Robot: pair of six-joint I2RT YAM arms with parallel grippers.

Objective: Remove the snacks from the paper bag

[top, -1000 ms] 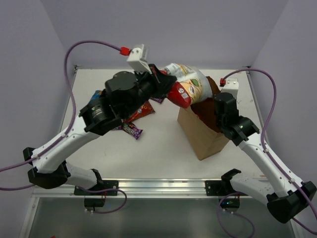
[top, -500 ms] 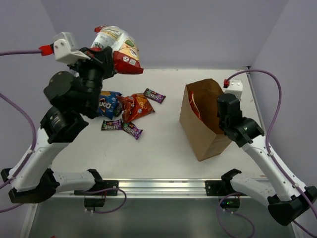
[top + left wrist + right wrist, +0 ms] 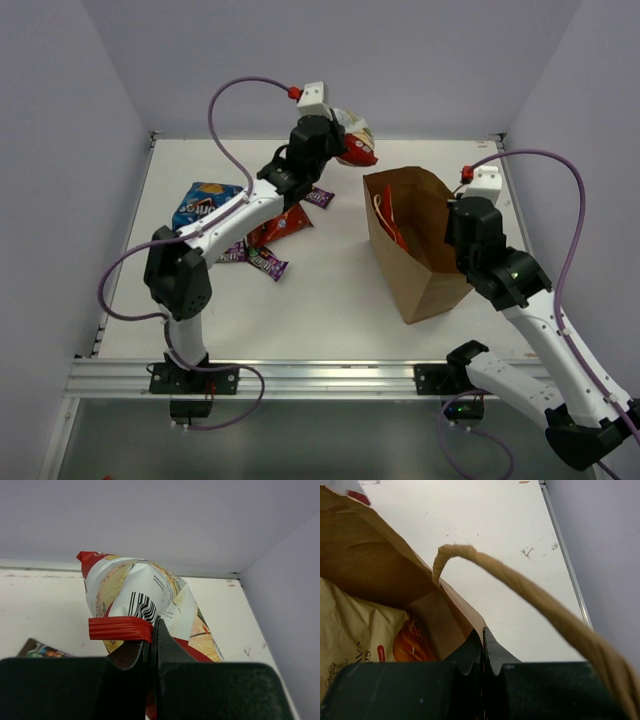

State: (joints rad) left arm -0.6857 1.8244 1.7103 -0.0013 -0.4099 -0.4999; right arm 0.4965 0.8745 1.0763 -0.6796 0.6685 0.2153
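Fingers of the left arm (image 3: 159, 639) pinch the red seam of the white-and-red chip bag (image 3: 145, 600), swung from high on the left down toward the far bench (image 3: 330, 300) edge: out, unreleased. Meanwhile the right fingers (image 3: 487, 647) clamp the paper bag (image 3: 380, 565) rim; below them the cream-and-orange chip bag (image 3: 350, 635) remains inside.

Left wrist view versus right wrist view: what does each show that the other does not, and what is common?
Only left wrist: the left gripper shut on the red seam of the white-and-red chip bag. Only right wrist: the right gripper pinching the rim of the paper bag, its handle, a cream-and-orange chip bag inside. Both: table and wall.
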